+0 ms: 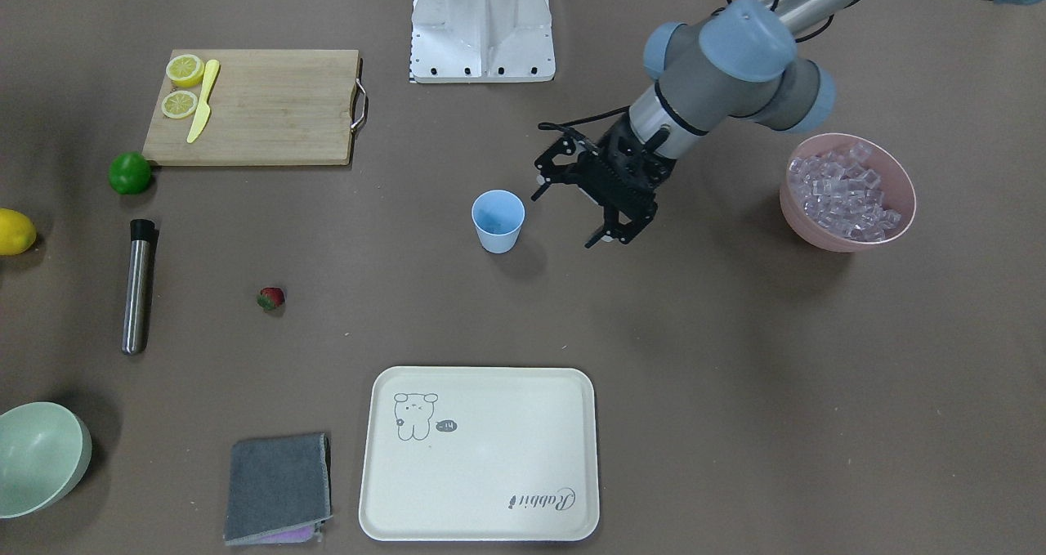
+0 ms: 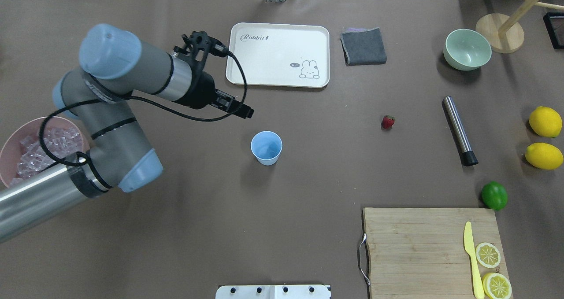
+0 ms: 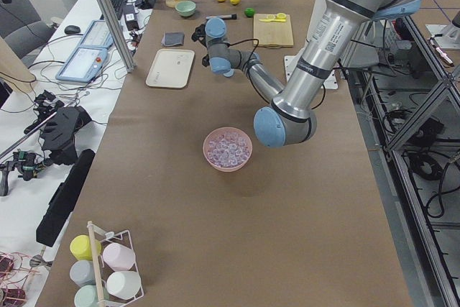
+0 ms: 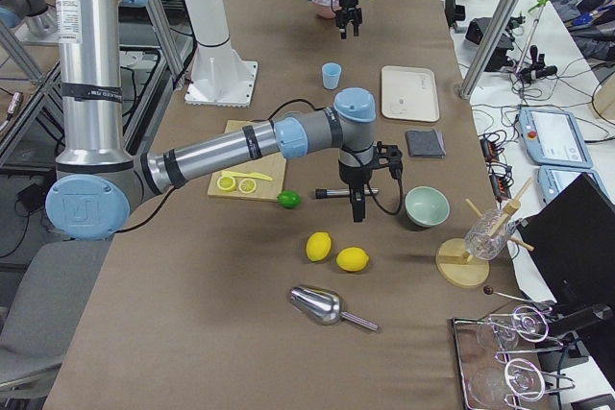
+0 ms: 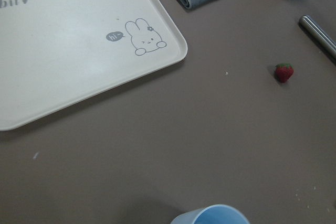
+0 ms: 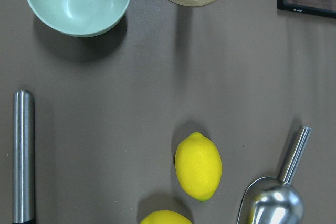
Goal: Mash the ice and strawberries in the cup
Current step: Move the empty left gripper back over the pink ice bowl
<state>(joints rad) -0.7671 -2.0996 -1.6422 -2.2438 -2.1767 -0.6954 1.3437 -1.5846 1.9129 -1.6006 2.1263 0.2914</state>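
cup (image 1: 498, 221) upright; left gripper (image 1: 565, 217) just beside it, jaws apart, nothing held; right gripper (image 4: 357, 210): open; strawberry (image 1: 271, 297) well apart

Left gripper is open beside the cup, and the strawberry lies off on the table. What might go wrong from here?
The left gripper hangs open close beside the free-standing cup; a sideways move lower down may tip it. The ice cubes are small and glossy, so one may slip from the grasp or miss the narrow cup. The strawberry is small and rounded; it may roll when pinched.
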